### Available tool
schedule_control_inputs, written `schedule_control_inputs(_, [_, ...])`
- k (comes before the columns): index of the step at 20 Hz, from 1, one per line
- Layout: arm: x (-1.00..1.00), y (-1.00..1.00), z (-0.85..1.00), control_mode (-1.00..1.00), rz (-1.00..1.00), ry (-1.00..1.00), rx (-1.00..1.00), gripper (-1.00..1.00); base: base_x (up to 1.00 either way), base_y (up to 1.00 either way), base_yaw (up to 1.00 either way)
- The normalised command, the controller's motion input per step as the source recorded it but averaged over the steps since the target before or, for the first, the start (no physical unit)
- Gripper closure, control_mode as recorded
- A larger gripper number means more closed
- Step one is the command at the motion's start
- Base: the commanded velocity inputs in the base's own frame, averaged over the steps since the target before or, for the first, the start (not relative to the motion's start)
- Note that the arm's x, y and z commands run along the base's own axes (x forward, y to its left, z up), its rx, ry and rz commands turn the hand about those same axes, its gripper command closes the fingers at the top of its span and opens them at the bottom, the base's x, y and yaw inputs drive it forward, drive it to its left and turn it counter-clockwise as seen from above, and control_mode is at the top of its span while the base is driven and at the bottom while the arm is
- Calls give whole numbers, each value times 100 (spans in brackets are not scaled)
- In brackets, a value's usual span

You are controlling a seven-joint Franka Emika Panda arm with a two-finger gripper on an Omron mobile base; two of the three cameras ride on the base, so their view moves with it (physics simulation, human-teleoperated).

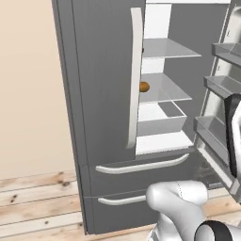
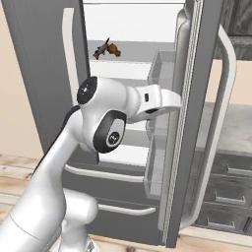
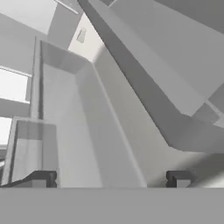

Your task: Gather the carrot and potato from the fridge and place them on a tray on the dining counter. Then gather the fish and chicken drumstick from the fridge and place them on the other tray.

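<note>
The gripper (image 3: 109,178) stood with its two dark fingertips (image 3: 178,178) spread wide and nothing between them. Ahead of them lay pale grey walls of the fridge interior (image 3: 87,131), with a sloping ledge edge running from upper left down toward the right tip; which compartment this was could not be told.

In the right base view the arm (image 2: 106,115) reached from the lower left into the gap between the fridge body and the open right door (image 2: 197,123), its wrist close beside the door bins (image 2: 160,64).

On an upper shelf (image 2: 142,51) lay a brown chicken drumstick (image 2: 113,49) touching a dark fish (image 2: 101,50). In the left base view an orange-brown item (image 1: 144,86), potato or carrot, peeked past the closed left door's handle (image 1: 135,75) on a glass shelf (image 1: 164,89), with open shelf to its right.
</note>
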Motion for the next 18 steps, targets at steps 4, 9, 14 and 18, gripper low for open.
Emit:
schedule_control_inputs(4, [-13,98,19,-100,-1,-13,-7,-100,0,0,0])
schedule_control_inputs(9, [0,100,9,-100,0,-13,-3,-100,0,0,0])
schedule_control_inputs(14, [9,100,0,-100,0,-14,0,-100,0,0,0])
schedule_control_inputs(18, [14,100,2,-100,0,-23,7,-100,0,0,0])
